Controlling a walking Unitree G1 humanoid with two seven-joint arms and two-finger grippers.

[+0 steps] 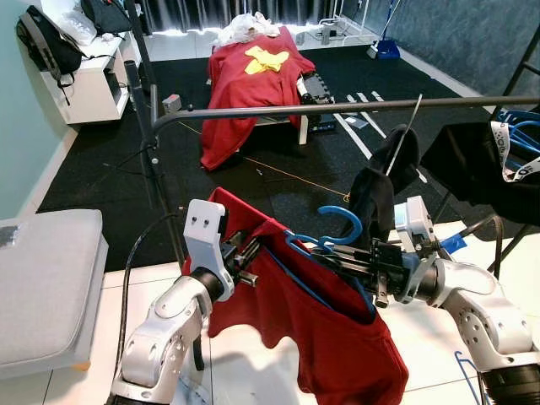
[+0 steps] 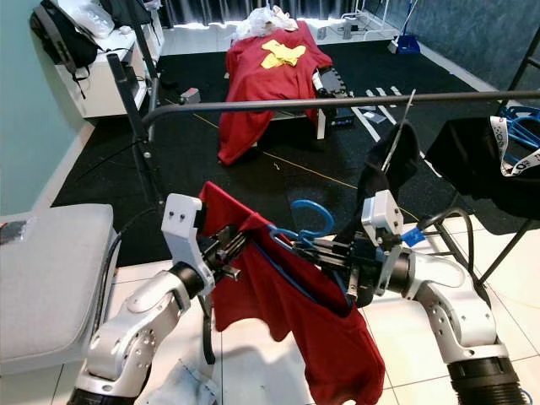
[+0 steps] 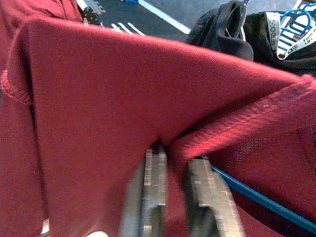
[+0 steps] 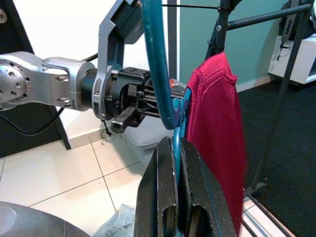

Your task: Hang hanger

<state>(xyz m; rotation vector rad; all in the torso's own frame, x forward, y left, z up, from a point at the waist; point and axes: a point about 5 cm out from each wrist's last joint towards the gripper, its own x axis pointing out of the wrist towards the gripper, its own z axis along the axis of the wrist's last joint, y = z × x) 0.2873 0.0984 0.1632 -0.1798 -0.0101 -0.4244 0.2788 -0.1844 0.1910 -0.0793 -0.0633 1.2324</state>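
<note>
right gripper [image 1: 333,251]: fingers closed on the blue hanger [image 1: 337,232], held below the rail [image 1: 337,108] | left gripper [image 1: 253,251]: pinching the red shirt [image 1: 337,337] shoulder; shirt drapes over hanger, between both arms

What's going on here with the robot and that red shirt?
The robot holds a red shirt on a blue hanger between both arms, below a clothes rail. The right end effector is shut on the hanger beside its hook, and the left end effector pinches the shirt's fabric. The hanger is not yet on the rail, where a black garment already hangs.
</note>
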